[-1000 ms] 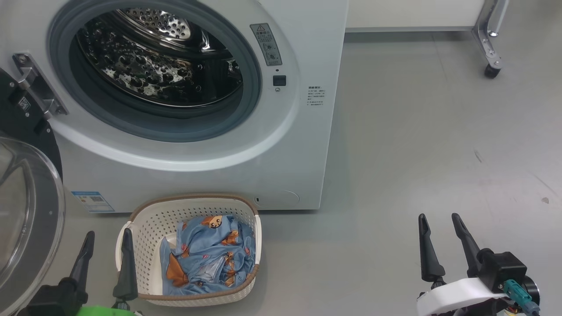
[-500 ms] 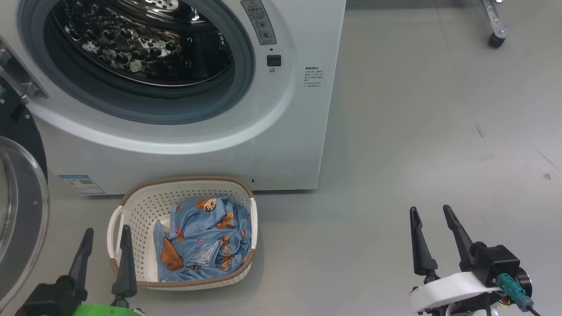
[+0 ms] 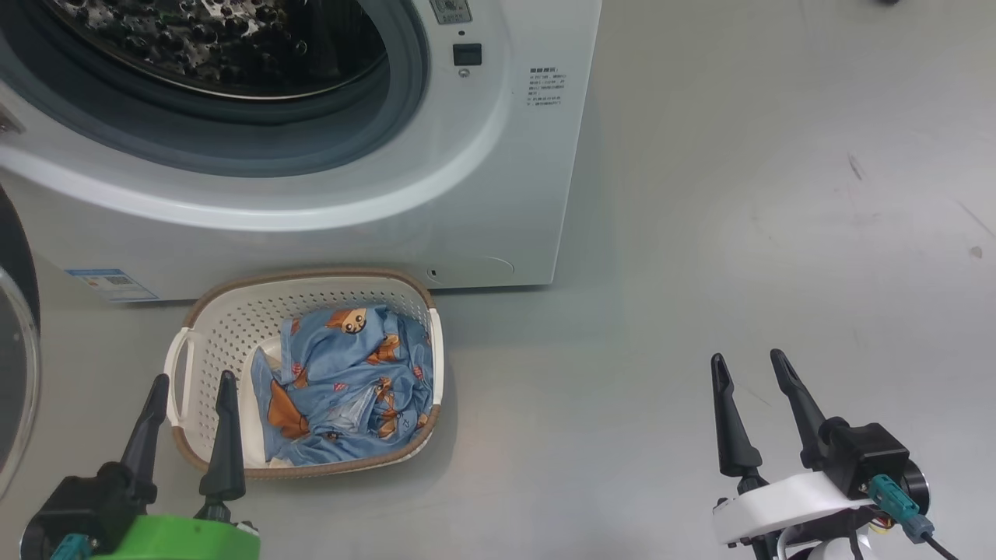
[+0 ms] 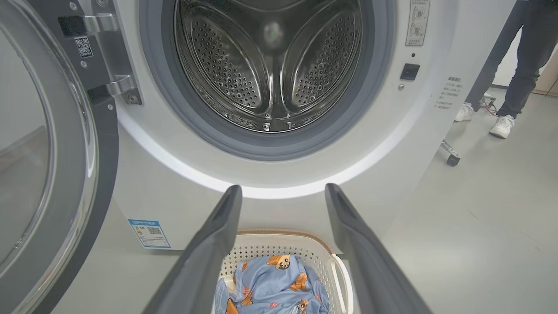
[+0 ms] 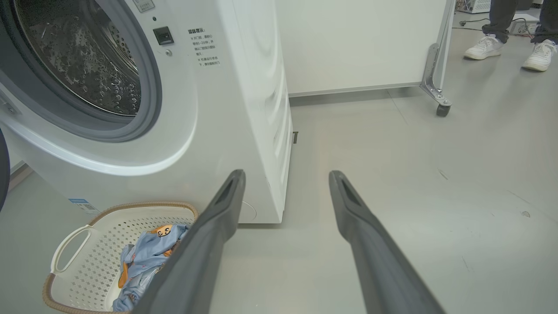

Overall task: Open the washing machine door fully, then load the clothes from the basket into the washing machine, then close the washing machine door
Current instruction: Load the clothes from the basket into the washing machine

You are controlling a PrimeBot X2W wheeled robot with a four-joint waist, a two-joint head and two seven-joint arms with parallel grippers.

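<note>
The washing machine door stands wide open, so loading seems the step in hand; the clothes lie in the basket before the washing machine; left gripper and right gripper gape empty; the left, nearest the basket, probably must dip and pinch fabric.

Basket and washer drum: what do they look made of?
The basket looks like matte cream plastic, moulded with rows of holes, under a brown woven-look rim. The drum is shiny metal, probably stainless steel: perforated and reflective.
</note>
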